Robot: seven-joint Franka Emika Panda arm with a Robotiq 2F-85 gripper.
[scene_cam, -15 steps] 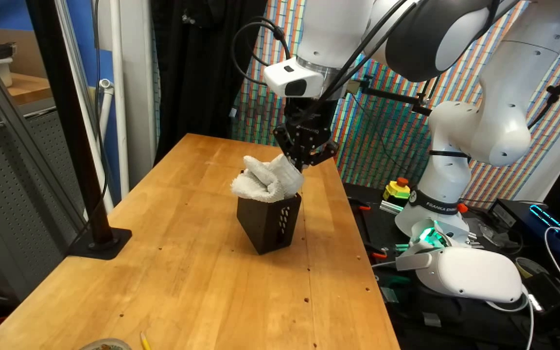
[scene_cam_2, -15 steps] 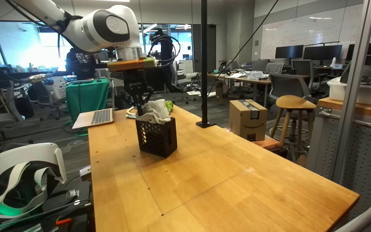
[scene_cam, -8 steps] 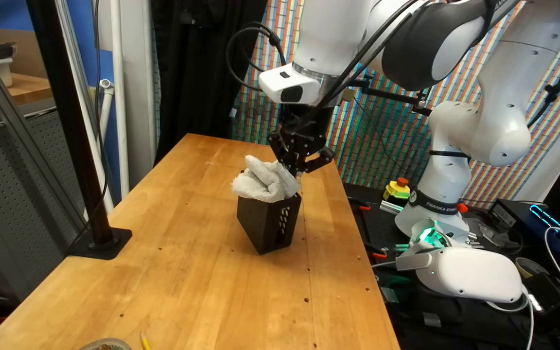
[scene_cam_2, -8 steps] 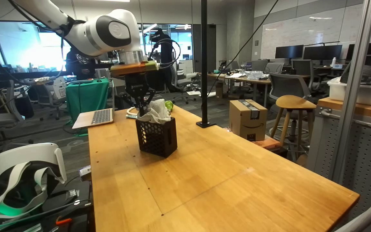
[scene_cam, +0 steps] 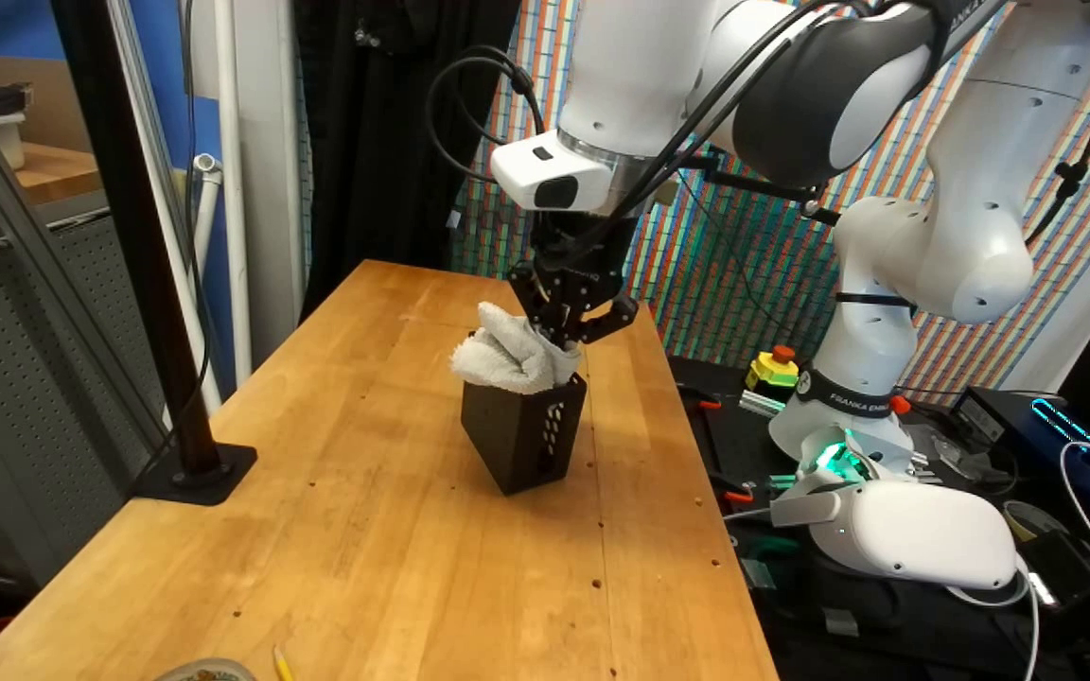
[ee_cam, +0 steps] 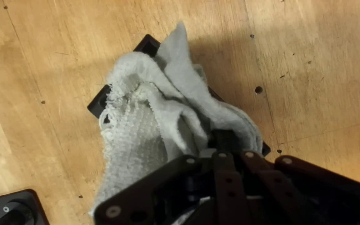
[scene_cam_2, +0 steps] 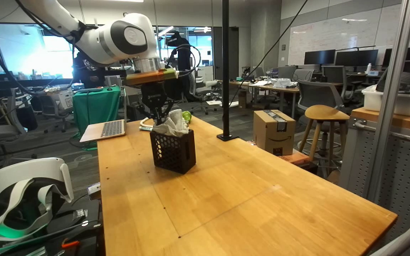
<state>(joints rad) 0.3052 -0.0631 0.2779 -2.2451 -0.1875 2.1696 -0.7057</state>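
Wooden table [scene_cam: 384, 492], gripper [scene_cam: 560, 337] (closed), touching towel [scene_cam: 510, 357]

1. In an exterior view, the far windows [scene_cam_2: 53, 53] are washed out to white and pale blue by glare.
2. Overhead light is given by a ceiling strip [scene_cam_2: 123, 0] at the top edge; small streaks are reflected in the whiteboard [scene_cam_2: 333, 41].
3. The tabletop [scene_cam_2: 226, 199] is evenly lit, with a soft sheen.
4. Most folds of the curtain [scene_cam: 394, 151] are lost in near-black.
5. A cyan light strip [scene_cam: 1089, 441] is shown glowing at the right.
6. In the wrist view, the gripper [ee_cam: 225, 142] is rendered dark and blurred; faint shadow is thrown on the wood beside the cloth [ee_cam: 136, 134].
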